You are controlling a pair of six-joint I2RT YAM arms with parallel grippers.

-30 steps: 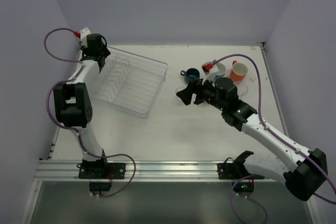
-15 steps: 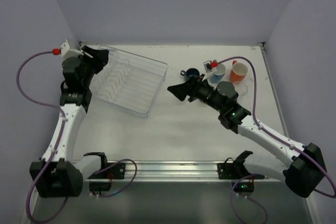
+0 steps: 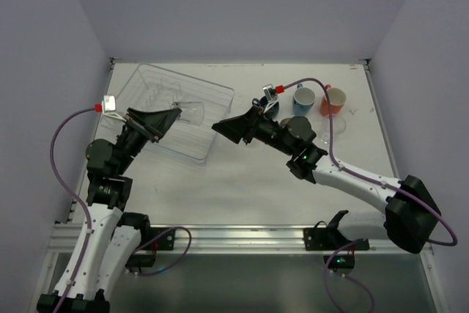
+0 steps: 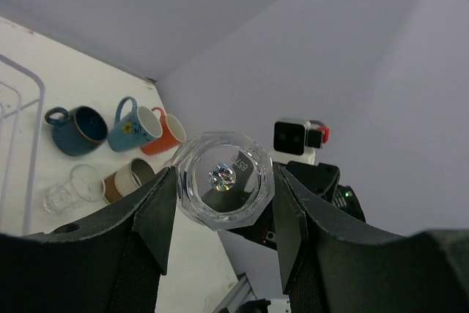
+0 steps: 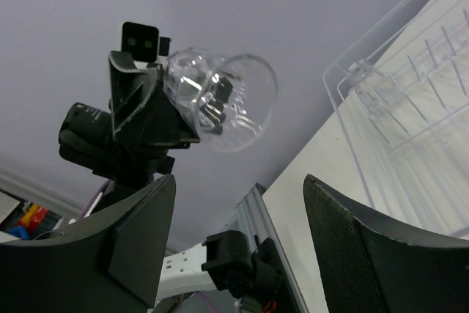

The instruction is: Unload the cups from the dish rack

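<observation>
Left wrist view: my left gripper (image 4: 225,190) is clamped on the faceted base of a clear tumbler (image 4: 220,163). It's up in the air, mouth toward my right gripper (image 5: 242,243), which gapes wide and empty just short of it. Probably light, rigid, slick and breakable, so I'd take the side wall, not the rim. The right wrist view shows the mouth, and the dish rack (image 5: 410,100) off beside that gripper.

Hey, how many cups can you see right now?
7. One clear tumbler held in the left hand; six on the table, far right: dark blue cup, light blue mug, orange cup, cream cup, two more clear glasses. Others may hide behind the right arm.
</observation>
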